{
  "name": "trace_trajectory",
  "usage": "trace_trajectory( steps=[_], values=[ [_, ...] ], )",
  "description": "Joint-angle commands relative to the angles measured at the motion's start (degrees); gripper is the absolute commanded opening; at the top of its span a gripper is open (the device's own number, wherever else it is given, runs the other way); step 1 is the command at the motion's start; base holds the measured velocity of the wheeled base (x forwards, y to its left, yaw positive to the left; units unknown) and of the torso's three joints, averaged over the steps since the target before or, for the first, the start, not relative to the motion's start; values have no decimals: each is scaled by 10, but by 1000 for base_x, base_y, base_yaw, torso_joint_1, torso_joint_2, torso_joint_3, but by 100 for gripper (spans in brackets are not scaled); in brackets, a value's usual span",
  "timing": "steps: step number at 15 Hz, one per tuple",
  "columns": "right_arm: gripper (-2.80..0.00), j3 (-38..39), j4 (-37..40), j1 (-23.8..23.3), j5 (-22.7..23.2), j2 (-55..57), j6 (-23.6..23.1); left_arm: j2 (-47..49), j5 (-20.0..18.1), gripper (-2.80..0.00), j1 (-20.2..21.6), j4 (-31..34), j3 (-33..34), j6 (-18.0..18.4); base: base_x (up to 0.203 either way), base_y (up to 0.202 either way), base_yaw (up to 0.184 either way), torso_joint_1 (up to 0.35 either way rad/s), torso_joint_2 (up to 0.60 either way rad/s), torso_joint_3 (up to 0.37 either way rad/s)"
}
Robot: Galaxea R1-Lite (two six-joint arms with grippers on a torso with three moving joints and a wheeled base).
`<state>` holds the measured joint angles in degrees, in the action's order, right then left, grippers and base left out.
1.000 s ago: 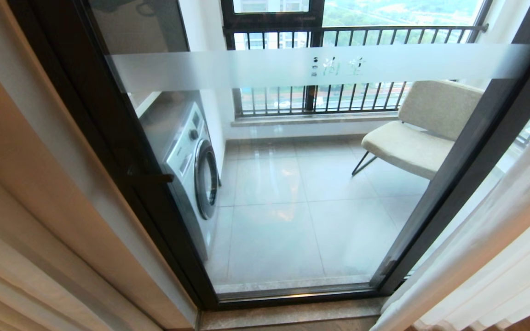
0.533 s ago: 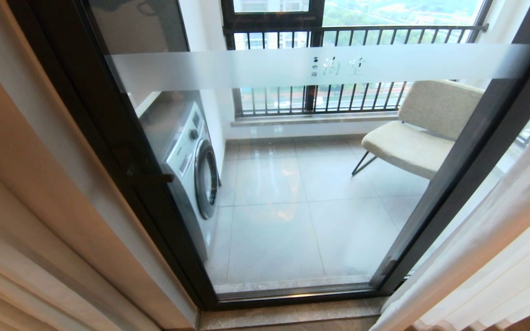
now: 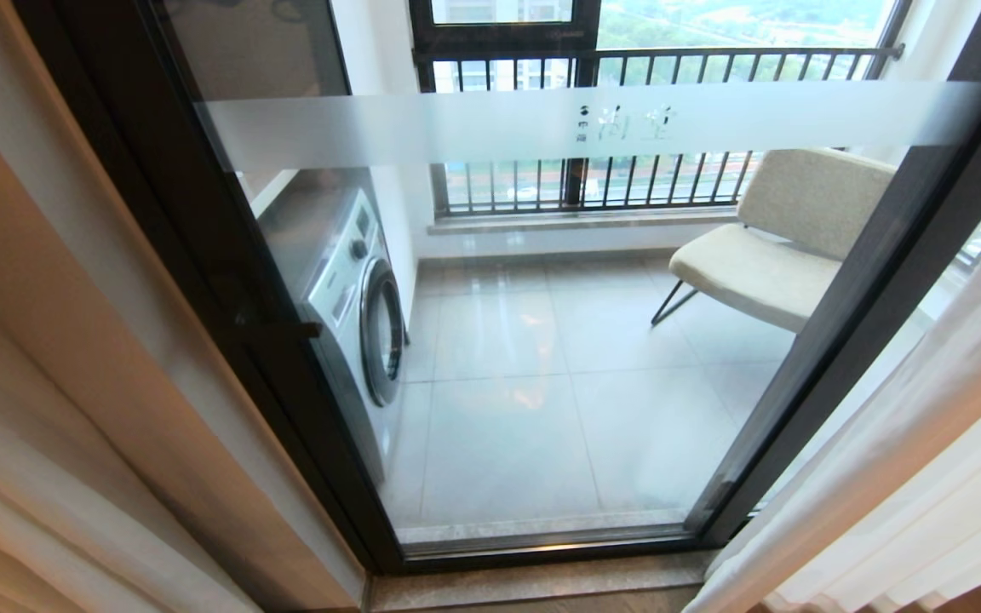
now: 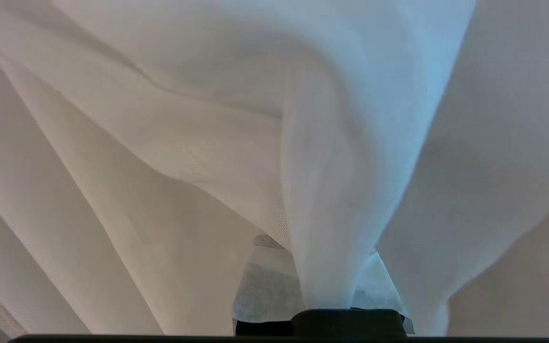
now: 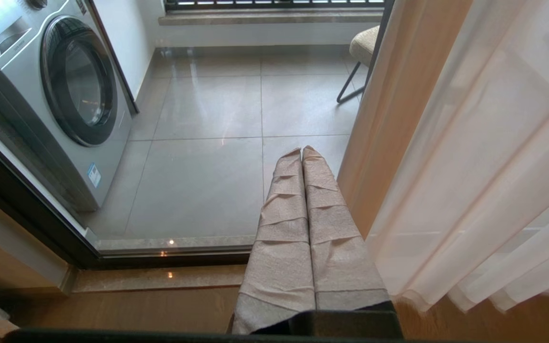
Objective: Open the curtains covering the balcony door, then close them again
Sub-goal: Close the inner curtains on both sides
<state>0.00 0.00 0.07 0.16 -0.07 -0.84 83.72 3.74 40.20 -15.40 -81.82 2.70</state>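
Left wrist view: my left gripper [image 4: 324, 281] is buried in the curtains [image 4: 217, 143]; one fold of the sheer white layer runs down between its cloth-wrapped fingers [image 4: 265, 286], which are pressed together on it.
curtains, left side: pleated folds fill the lower left corner of the head view [image 3: 22, 477], against the beige door surround [image 3: 116, 323].
curtains, right side: sheer white folds [image 3: 916, 460] hang down the right edge of the head view, bunched beside the right door frame; in the right wrist view they reach the wooden floor [image 5: 160, 305].
balcony door: glass panel [image 3: 542, 358] uncovered in the middle, between both curtain halves; thick dark frame on each side, frosted band [image 3: 473, 123] with small characters across it.
right gripper: hangs low in front of the door sill [image 5: 160, 278], just beside the right curtain, fingertips [image 5: 302, 157] touching each other, nothing between them.
arms in head view: neither one shows.
behind glass: washing machine [image 3: 354, 306] on the left, beige chair [image 3: 780, 238] on the right, grey floor tiles [image 3: 542, 409] between them, railed window [image 3: 652, 128] at the back.
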Motion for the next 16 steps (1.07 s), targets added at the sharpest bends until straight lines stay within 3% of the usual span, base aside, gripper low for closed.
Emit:
trace_trajectory(
  steps=[1,7,16],
  values=[
    [-280,0,0,-1,0,1,0,-46,0,-280,-17,-2,28,0,0,0,0,0,0,0],
    [-280,0,0,0,0,1,0,-132,-47,-280,-98,28,84,-23,0,0,0,0,0,0],
    [-280,0,0,0,0,1,0,-169,-46,-280,-337,57,88,-28,0,0,0,0,0,0]
  ],
)
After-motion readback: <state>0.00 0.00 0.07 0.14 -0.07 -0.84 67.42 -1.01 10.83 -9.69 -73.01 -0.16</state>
